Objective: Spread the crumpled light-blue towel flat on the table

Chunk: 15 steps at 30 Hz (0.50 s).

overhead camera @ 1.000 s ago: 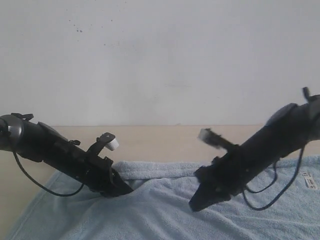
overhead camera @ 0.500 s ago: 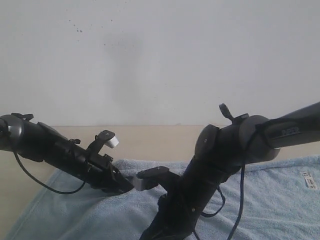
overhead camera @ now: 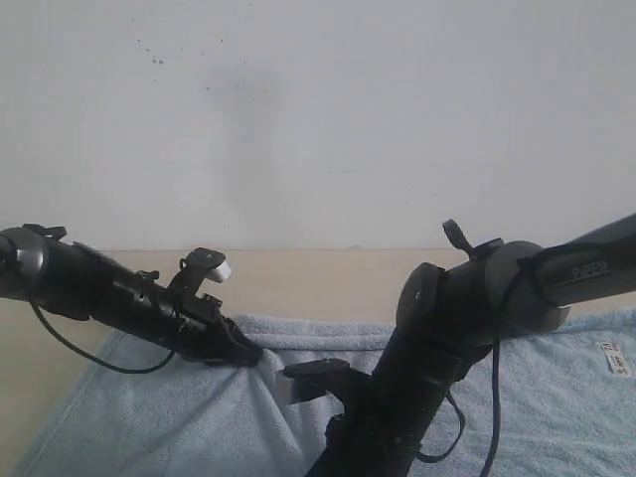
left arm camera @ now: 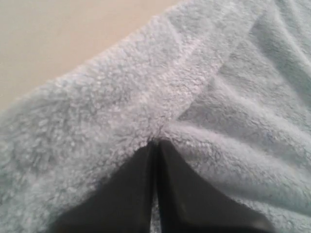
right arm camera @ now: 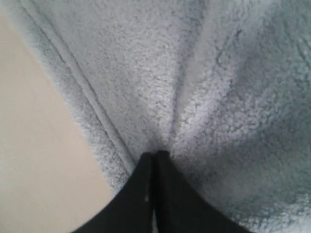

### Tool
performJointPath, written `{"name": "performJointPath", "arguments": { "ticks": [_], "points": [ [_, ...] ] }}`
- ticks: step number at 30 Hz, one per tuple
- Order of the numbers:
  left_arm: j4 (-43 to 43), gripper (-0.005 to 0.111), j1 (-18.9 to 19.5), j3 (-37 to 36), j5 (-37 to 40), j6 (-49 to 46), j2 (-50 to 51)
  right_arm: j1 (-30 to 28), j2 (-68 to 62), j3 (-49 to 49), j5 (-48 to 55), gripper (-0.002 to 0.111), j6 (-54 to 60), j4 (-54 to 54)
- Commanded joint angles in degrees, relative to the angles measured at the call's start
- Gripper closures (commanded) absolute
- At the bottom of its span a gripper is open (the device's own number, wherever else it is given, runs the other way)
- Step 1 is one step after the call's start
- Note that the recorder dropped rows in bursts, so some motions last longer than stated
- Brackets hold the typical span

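Observation:
The pale blue fluffy towel [overhead camera: 149, 417] lies across the near part of the beige table [overhead camera: 298, 278], with its white tag [overhead camera: 614, 360] at the far right. In the exterior view my left gripper [overhead camera: 250, 354] sits at the towel's back edge. The left wrist view shows the left gripper [left arm camera: 155, 143] shut, pinching a raised fold of towel [left arm camera: 218, 107]. In the right wrist view my right gripper [right arm camera: 155, 155] rests shut and empty on the towel [right arm camera: 228, 97] just inside the stitched hem [right arm camera: 77, 92], with wrinkles running into its tips. The right gripper's tips are out of the exterior view, below its bottom edge.
A white wall [overhead camera: 318, 109] rises behind the table. Bare tabletop [left arm camera: 58, 39] shows beyond the towel's edge by the left gripper, and bare tabletop [right arm camera: 34, 160] also lies beside the hem by the right gripper. Cables hang from both arms.
The right arm has swung from the right side to the centre and dropped low in front of the camera. The left gripper has shifted slightly, drawing the towel's fold along with it.

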<state>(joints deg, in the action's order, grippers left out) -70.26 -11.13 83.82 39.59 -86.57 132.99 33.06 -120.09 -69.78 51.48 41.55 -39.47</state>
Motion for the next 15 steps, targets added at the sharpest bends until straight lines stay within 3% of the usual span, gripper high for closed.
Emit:
{"name": "performJointPath", "arguments": {
  "ticks": [1,4,10,15],
  "points": [
    [-0.7,0.103,0.1,1.0,-11.5,-0.6,0.3,0.3,-0.4,1.2,1.8,0.109,-0.5,1.7],
    [-0.7,0.103,0.1,3.8,-17.0,-0.6,0.3,1.4,-0.4,3.0,1.7,0.109,-0.5,1.9],
    [-0.7,0.103,0.1,10.7,-19.0,-0.6,0.3,4.6,-0.4,3.1,2.0,0.109,-0.5,2.8],
    [-0.4,0.103,2.0,12.2,-14.1,1.8,-0.2,4.7,1.5,3.1,-0.8,0.109,-0.5,3.0]
  ]
}}
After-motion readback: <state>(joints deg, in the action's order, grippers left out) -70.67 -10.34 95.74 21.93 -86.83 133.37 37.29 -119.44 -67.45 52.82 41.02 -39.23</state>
